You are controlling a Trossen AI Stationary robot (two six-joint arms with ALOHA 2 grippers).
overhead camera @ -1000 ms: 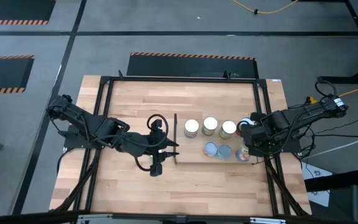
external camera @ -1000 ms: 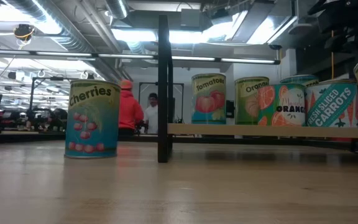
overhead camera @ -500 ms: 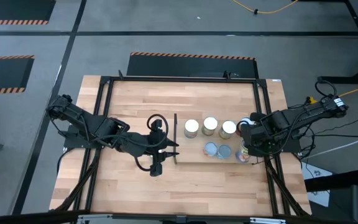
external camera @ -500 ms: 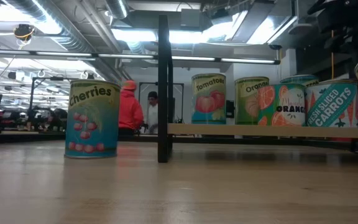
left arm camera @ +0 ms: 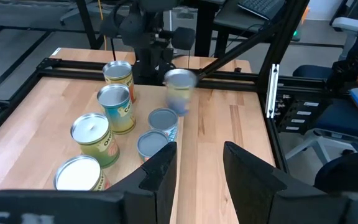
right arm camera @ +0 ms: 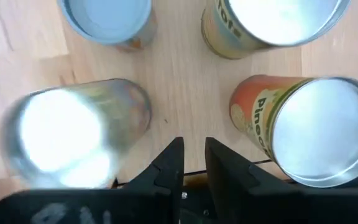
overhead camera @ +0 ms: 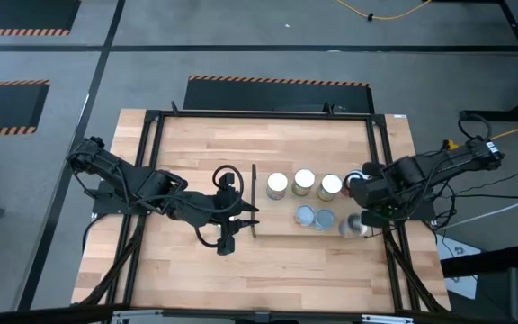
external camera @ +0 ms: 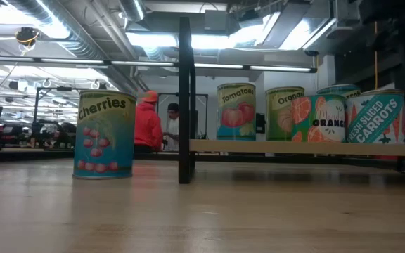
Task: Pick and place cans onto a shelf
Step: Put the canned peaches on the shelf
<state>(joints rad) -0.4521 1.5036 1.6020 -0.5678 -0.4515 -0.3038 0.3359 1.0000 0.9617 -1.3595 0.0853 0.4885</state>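
Observation:
The shelf [overhead camera: 281, 227] is a light board with a dark upright panel [overhead camera: 254, 200] at its left end. Several cans stand on it: three in the far row [overhead camera: 304, 182], two pale-blue tops [overhead camera: 315, 217] nearer. An orange can [right arm camera: 303, 134] stands beside my right gripper. One silver-topped can [overhead camera: 356, 225] at the near right corner shows smeared [right arm camera: 67, 137]; whether it stands steady I cannot tell. My right gripper [right arm camera: 193, 146] points down between these two cans, slightly open, nothing between its fingers. My left gripper [left arm camera: 199, 148] hangs open left of the panel.
A cherries can [external camera: 104, 133] stands on the tabletop left of the panel [external camera: 184, 98]. A black frame [overhead camera: 259, 115] runs along the table's edges. People stand in the room far behind. Bare wood lies along the table's near side [overhead camera: 268, 270].
My right gripper has come off the can at the shelf's near right corner, drawing a little toward the far edge. That can's silver top, covered before, now shows whole and smeared. In the low view the tilted can at the right edge has gone from sight.

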